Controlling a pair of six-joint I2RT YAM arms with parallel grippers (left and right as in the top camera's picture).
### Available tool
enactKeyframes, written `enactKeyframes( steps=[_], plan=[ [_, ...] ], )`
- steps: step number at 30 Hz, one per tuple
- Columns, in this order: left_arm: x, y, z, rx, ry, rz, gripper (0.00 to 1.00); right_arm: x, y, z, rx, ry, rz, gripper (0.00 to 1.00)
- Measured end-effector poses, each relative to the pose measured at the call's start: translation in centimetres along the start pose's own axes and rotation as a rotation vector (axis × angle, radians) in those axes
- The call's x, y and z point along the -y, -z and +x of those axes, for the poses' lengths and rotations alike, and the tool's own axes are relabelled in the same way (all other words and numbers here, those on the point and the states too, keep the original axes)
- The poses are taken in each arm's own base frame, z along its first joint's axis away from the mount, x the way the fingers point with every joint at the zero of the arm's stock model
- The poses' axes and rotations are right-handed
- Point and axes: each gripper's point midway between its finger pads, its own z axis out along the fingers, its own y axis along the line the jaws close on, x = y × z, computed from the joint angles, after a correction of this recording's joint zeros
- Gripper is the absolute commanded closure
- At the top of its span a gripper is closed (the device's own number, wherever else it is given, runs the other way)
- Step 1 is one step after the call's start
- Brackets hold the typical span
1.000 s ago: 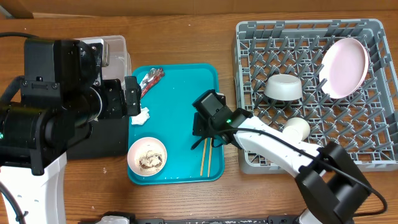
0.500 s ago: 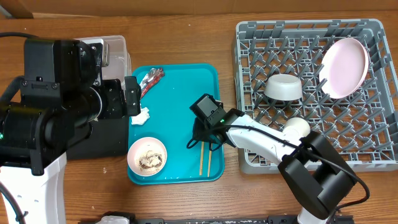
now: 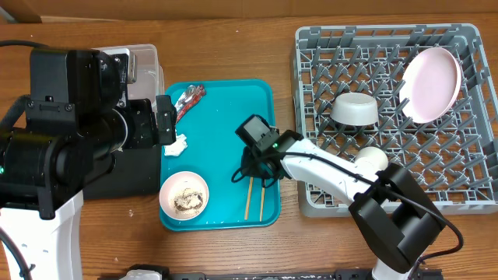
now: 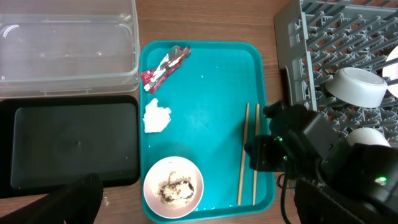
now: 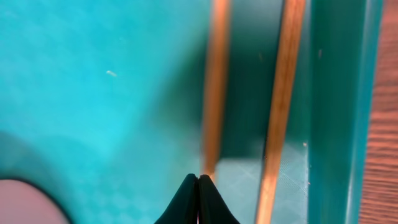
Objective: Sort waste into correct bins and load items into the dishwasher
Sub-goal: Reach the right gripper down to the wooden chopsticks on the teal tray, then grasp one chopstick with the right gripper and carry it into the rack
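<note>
My right gripper is low over the teal tray, shut beside the left one of two wooden chopsticks; the other chopstick lies beside the tray's right rim. A small bowl of rice and scraps, a white napkin and a red-and-silver wrapper lie on the tray. High above the tray, my left gripper hangs open and empty. Left of the tray are the clear tub and black tray. The grey rack holds a pink plate, grey bowl and white cup.
The left arm's bulky body covers much of the two bins in the overhead view. The right arm stretches from the table's front edge across the rack's near left corner. Bare wooden table surrounds the tray and rack.
My right gripper has shut beside the left chopstick and moved slightly lower. That chopstick's near end has swung left, away from its mate. The left arm has not moved.
</note>
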Motion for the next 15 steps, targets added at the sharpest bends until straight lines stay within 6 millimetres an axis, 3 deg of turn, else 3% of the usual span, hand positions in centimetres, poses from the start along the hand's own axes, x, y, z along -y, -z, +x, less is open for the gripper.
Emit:
enactKeyframes(
  steps=[8, 15],
  plan=[
    [0.0, 0.0, 0.0, 0.0, 0.0, 0.0, 0.0, -1.4, 5.5, -3.3, 0.076, 0.113, 0.096, 0.96],
    [0.0, 0.0, 0.0, 0.0, 0.0, 0.0, 0.0, -2.2, 13.8, -10.0, 0.235, 0.162, 0.086, 0.96]
  ],
)
